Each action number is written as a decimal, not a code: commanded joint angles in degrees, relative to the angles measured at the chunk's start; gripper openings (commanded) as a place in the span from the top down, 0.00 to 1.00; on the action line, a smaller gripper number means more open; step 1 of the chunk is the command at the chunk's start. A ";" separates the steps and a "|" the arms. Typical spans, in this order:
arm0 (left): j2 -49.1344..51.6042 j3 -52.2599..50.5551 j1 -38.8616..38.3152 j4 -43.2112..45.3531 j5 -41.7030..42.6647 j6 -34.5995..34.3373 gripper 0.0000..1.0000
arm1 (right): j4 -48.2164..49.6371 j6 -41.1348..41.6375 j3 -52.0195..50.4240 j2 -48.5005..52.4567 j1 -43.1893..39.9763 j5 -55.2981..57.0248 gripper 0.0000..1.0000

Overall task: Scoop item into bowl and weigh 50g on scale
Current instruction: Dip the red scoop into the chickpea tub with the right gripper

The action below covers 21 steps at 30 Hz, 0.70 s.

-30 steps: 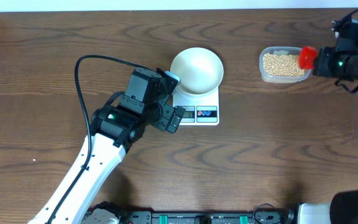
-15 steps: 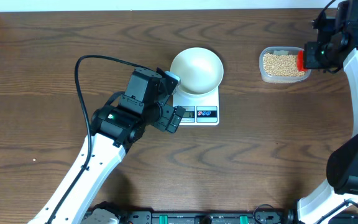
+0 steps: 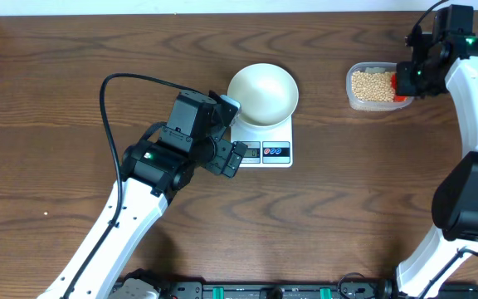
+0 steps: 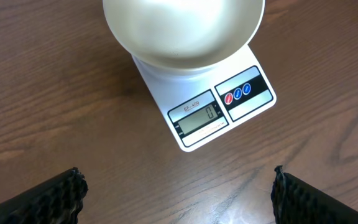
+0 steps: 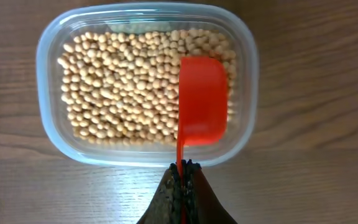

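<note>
Currently the right tool (image 5: 180, 180) is clamped on the handle of a red scoop (image 5: 202, 102), whose cup lies just ahead of it over the beans (image 5: 123, 87) in a clear tub (image 5: 42, 74). The left tool (image 4: 179, 193) stands wide open, gripping nothing, above the worktop (image 4: 42, 93). Just ahead of it sits the scale (image 4: 222, 115), reading 0, with the bowl (image 4: 179, 31) on its far part.

White arms (image 3: 106, 224) carry black joints (image 3: 191, 116), green lights (image 3: 148, 154), black cable (image 3: 104, 100).
</note>
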 commanded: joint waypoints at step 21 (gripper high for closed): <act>-0.13 -0.22 0.20 -0.07 0.28 0.57 0.03 | -0.52 2.99 0.22 7.04 -7.85 -32.79 0.99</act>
